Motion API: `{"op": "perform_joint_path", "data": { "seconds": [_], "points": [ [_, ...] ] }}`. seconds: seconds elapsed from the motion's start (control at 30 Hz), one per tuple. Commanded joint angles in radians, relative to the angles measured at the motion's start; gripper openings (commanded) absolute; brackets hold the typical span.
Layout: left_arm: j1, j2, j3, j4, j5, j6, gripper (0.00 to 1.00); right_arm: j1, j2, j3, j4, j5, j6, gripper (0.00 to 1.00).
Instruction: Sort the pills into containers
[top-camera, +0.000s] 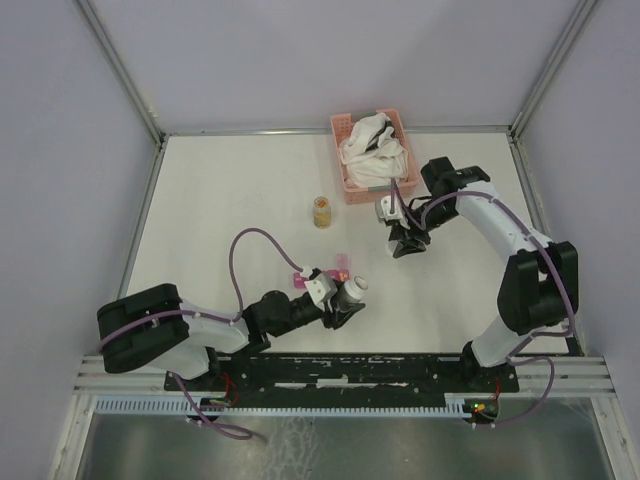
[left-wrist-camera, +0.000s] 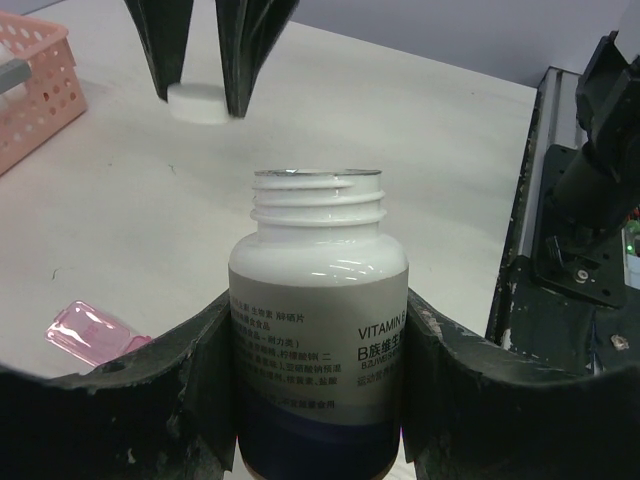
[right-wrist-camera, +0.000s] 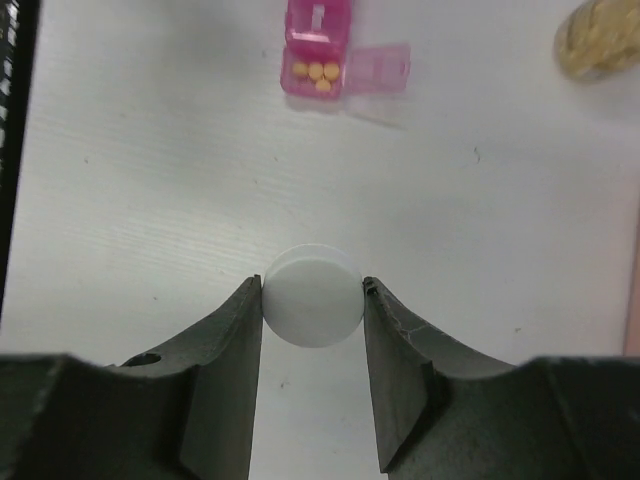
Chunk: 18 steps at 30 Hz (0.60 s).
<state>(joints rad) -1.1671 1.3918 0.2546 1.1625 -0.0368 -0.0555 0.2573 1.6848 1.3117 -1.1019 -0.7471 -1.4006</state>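
My left gripper (top-camera: 343, 303) is shut on a white vitamin bottle (left-wrist-camera: 318, 290), held upright with its mouth open and no cap; it also shows in the top view (top-camera: 353, 288). My right gripper (right-wrist-camera: 312, 290) is shut on the bottle's white round cap (right-wrist-camera: 312, 295), well above the table right of centre (top-camera: 404, 247). The small pink pill-box (right-wrist-camera: 320, 40) lies beyond it with one lid flipped open and several yellow pills (right-wrist-camera: 316, 72) in that compartment. In the top view the pill-box (top-camera: 340, 266) sits just behind my left gripper.
A small amber bottle (top-camera: 322, 211) stands behind the pill-box. A pink lattice basket (top-camera: 347, 176) with white cloths is at the back. Walls enclose the table on three sides.
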Motion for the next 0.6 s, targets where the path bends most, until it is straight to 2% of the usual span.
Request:
{"op": "perform_joint_path", "data": {
  "seconds": [0.0,0.13,0.23,0.57],
  "points": [
    [0.001,-0.013,0.018,0.027,0.026,0.067,0.03,-0.003,-0.105,0.087,-0.234,-0.251,-0.002,0.24],
    [0.0,-0.003,0.053,-0.005,0.027,0.125,0.03,-0.001,-0.126,0.13,-0.431,-0.415,-0.086,0.23],
    [0.001,-0.001,0.069,-0.001,0.036,0.141,0.03,0.002,-0.107,0.161,-0.632,-0.51,-0.252,0.23],
    [0.003,-0.016,0.123,0.005,0.071,0.138,0.03,0.051,-0.14,0.135,-0.658,-0.576,-0.224,0.22]
  ]
}}
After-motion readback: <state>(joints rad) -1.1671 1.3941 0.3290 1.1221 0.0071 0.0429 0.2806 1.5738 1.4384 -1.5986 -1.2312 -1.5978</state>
